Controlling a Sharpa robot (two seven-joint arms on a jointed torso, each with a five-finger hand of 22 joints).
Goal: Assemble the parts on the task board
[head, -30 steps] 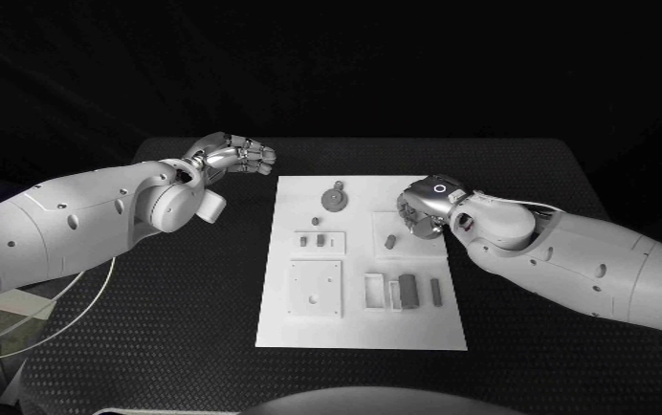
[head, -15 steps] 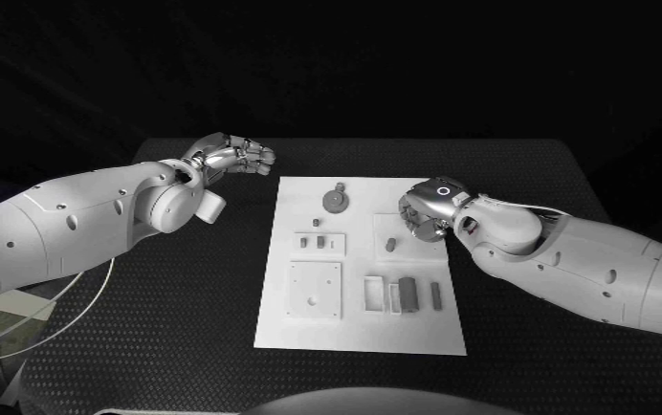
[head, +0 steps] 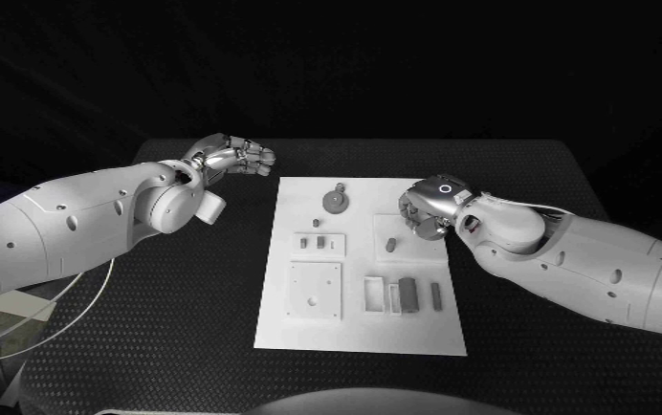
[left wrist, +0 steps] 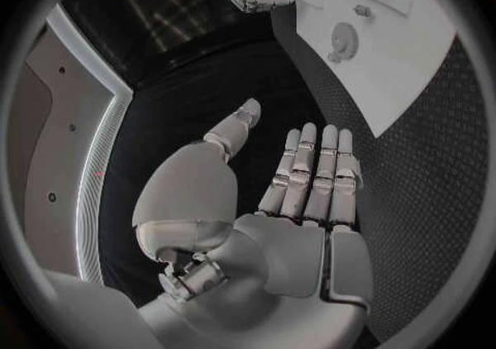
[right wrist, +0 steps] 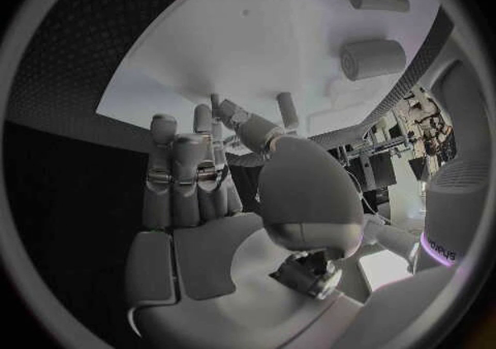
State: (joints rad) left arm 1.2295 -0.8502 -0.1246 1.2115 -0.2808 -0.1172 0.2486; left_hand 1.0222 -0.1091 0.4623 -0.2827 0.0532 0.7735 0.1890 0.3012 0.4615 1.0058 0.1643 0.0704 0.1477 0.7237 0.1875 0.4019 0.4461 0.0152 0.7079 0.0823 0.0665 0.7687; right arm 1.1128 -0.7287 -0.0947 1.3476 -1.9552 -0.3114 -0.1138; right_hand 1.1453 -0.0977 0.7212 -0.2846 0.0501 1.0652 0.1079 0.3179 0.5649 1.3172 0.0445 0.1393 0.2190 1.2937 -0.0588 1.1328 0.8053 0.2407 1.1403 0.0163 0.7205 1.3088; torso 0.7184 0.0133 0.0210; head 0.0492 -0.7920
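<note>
The white task board (head: pixel 356 329) lies mid-table with grey parts on it: a round disc (head: pixel 336 199), a square plate (head: pixel 315 289), three upright blocks (head: pixel 406 293) and a small peg (head: pixel 392 242). My right hand (head: pixel 425 212) hangs over the board's far right part, just beyond the peg. Its fingers (right wrist: pixel 197 150) are curled in with the thumb near their tips, and I see nothing between them. My left hand (head: pixel 234 157) is off the board to its left, above the black table. Its fingers (left wrist: pixel 310 175) are straight and it holds nothing.
Black table (head: pixel 165 338) surrounds the board on all sides. A white cable (head: pixel 77 315) loops by my left arm near the table's left edge. Two smaller pieces (head: pixel 318 240) sit in a low holder on the board's left half.
My right hand has shifted very slightly over the board's far right. The left hand and the parts have stayed put.
</note>
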